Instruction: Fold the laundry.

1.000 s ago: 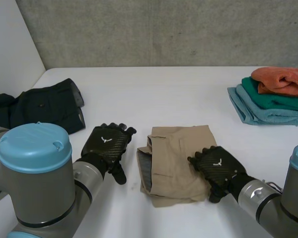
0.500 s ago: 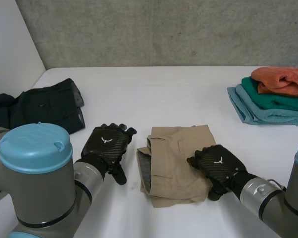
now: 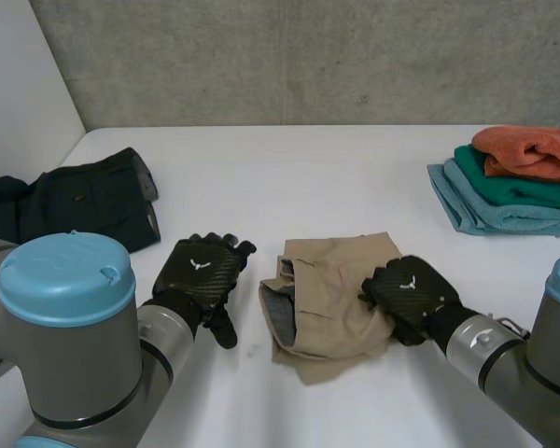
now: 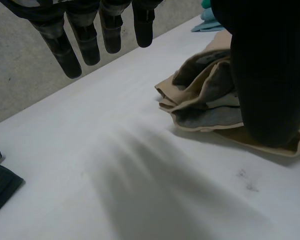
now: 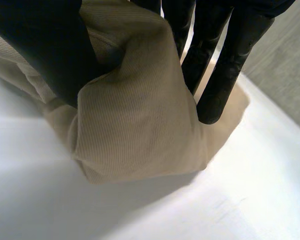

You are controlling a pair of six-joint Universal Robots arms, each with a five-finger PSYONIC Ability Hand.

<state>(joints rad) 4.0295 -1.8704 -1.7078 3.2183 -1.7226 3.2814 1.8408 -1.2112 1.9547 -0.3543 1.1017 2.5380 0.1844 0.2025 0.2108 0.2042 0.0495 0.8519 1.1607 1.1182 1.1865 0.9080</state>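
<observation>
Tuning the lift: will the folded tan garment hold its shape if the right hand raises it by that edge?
Probably floppy: the tan garment bunches into creases where the right hand pinches its edge. Its layers gape loosely on the side toward the left hand, so the fold may slump apart.

White table [image 3: 336, 177] before me: tan shorts [image 3: 327, 303] at the middle, dark clothes [image 3: 75, 201] left, towel stack [image 3: 509, 196] right.

Tan garment [image 5: 140, 115]: fine-ribbed cloth, matt. Table [image 3: 308, 177]: smooth, white, faint sheen. Far-right towels [image 3: 518, 191]: looped terry. Wall [image 3: 308, 56]: rough, pitted concrete.
</observation>
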